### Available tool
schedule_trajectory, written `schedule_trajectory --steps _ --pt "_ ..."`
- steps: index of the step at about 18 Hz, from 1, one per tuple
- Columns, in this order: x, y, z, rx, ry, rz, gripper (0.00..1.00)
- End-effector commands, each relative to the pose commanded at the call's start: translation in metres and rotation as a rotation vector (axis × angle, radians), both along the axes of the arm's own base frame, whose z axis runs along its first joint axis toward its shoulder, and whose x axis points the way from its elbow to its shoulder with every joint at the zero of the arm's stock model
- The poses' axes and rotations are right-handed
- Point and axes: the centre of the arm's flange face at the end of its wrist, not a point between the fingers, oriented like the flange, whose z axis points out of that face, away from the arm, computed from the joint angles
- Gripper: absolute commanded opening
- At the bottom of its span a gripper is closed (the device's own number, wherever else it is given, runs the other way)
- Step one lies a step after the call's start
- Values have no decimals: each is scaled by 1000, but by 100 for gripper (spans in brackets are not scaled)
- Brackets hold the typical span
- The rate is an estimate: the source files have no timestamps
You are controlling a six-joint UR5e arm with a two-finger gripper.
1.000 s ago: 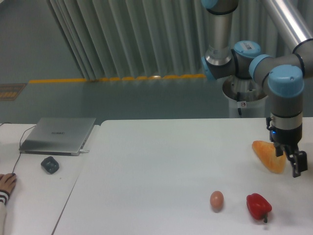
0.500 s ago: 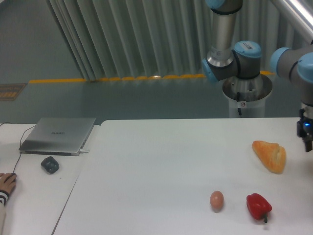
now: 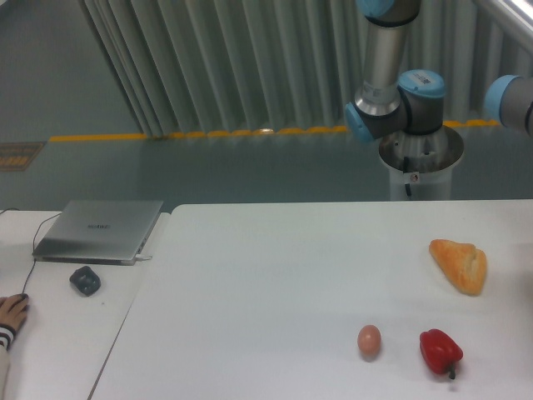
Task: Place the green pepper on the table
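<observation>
The green pepper is out of view. The white table (image 3: 266,283) fills the lower middle and right of the frame. Only the arm's upper joints (image 3: 400,104) show at the top right, above the table's far edge. The gripper itself has passed beyond the right edge of the frame and cannot be seen.
On the table lie a bread roll (image 3: 459,265) at the right, a red pepper (image 3: 440,351) and an egg (image 3: 369,340) near the front. A side desk at the left carries a laptop (image 3: 100,230) and mouse (image 3: 84,279); a person's hand (image 3: 10,315) rests at its edge.
The arm's wrist and gripper swung rightward from beside the bread roll and left the frame. The objects on the table have not moved.
</observation>
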Motion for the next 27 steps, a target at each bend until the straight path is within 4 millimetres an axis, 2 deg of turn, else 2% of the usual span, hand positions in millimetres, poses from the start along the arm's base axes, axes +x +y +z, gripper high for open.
schedule_trajectory --steps 2,4,6,10,15,16,19,21,24,27 --pt "-6 -10 -12 -65 -11 -73 100" --pt "-21 -31 -10 -98 -4 -75 100" --pt "-34 -45 -18 -108 -15 -82 100" --pt "-56 -56 -28 -131 -17 -134 100" --pt "-84 -63 -56 -138 -3 -173 100" --pt "-91 -69 -60 -138 -1 -172 100" --pt "-96 -71 -62 -147 1 -207 100" --pt "-99 -70 -71 -155 -11 -227 100" --pt "-105 -73 -65 -159 0 -231 100" --pt "-113 -78 -76 -163 -8 -230 100"
